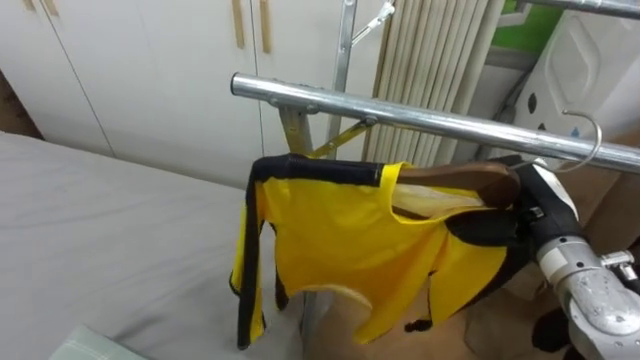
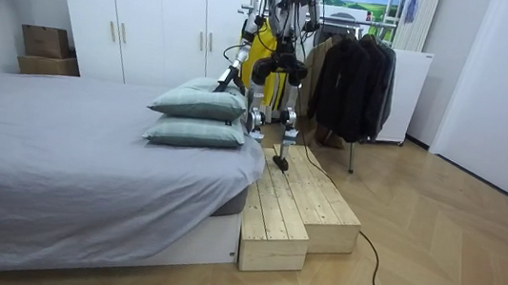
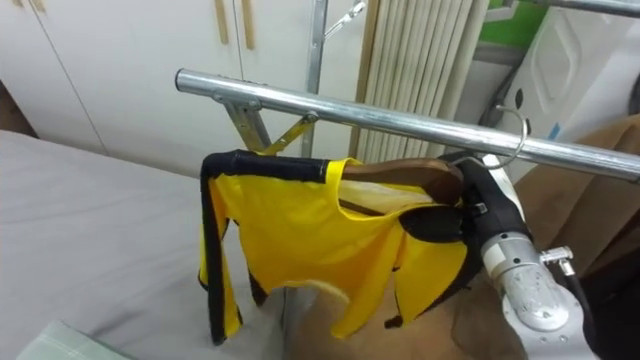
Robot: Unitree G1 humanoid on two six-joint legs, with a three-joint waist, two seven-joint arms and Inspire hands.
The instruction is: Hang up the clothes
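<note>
Watching my right hand (image 1: 528, 212), centre right, clenched round the curved wooden hanger (image 1: 462, 180); glossy yellow, black-trimmed shirt (image 1: 340, 245) drapes leftward under the tubular metal rail (image 1: 400, 112).

Yellow shirt (image 1: 340, 240), black trim, draped on wooden hanger (image 1: 462, 178), tilted; metal hook (image 1: 597, 133) at rail (image 1: 400, 112) (seating unclear).

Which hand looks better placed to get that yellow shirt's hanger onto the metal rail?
The right hand: its fingers are curled round the wooden hanger carrying the yellow shirt, and the hanger's hook is up at the rail.
</note>
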